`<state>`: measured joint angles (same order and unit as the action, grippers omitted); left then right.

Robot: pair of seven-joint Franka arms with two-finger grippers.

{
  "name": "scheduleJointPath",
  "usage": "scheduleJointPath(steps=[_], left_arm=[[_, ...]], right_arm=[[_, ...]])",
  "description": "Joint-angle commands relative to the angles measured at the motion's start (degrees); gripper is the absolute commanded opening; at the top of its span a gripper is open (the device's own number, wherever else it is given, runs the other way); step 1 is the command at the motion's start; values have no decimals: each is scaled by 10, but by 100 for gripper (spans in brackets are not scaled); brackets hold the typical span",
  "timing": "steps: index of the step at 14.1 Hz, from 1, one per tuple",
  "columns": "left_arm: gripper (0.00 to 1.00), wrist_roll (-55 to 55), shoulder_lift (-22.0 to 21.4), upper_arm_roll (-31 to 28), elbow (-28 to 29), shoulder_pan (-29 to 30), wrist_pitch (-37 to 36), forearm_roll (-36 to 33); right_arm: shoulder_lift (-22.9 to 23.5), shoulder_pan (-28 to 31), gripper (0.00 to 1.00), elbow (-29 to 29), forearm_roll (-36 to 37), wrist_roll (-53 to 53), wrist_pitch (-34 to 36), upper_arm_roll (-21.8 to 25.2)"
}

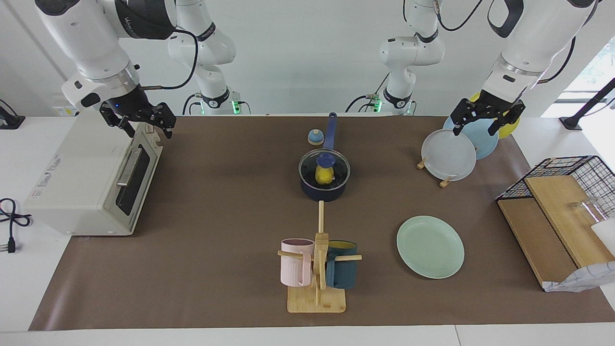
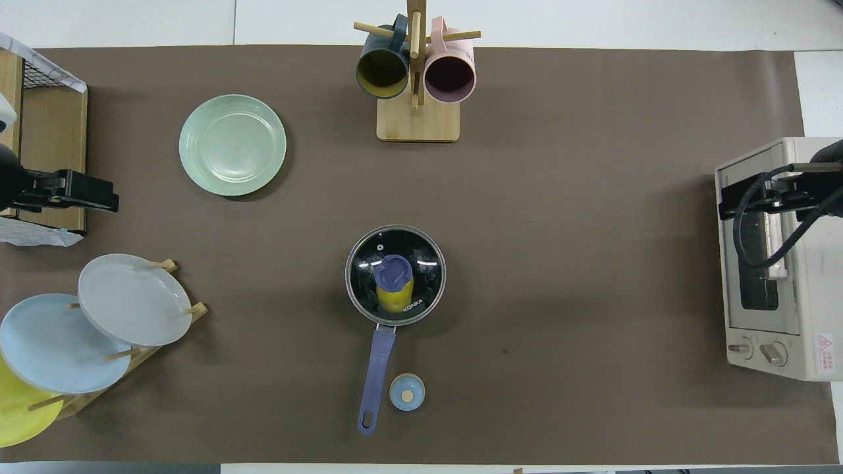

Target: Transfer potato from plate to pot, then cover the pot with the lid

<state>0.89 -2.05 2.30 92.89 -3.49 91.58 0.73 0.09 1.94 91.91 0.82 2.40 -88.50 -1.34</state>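
Observation:
The yellow potato lies inside the dark navy pot in the middle of the table. The glass lid with its blue knob sits on the pot. The pot's handle points toward the robots. The mint-green plate is bare, farther from the robots, toward the left arm's end. My left gripper hangs open and empty near the rack of upright plates. My right gripper hangs open and empty over the toaster oven.
A small blue-topped bell stands beside the pot's handle. A wooden mug tree with a pink and a teal mug stands farther out. A toaster oven is at the right arm's end. A plate rack and a wire basket are at the left arm's end.

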Motion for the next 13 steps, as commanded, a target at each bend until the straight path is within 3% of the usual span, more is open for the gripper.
scheduleJointPath(steps=[1, 13], left_arm=[[100, 1, -9, 5, 6, 6, -4, -8], [100, 0, -9, 5, 6, 5, -4, -8]], right_arm=[[-2, 13, 100, 2, -11, -13, -7, -2], [-17, 18, 100, 10, -22, -14, -8, -4]])
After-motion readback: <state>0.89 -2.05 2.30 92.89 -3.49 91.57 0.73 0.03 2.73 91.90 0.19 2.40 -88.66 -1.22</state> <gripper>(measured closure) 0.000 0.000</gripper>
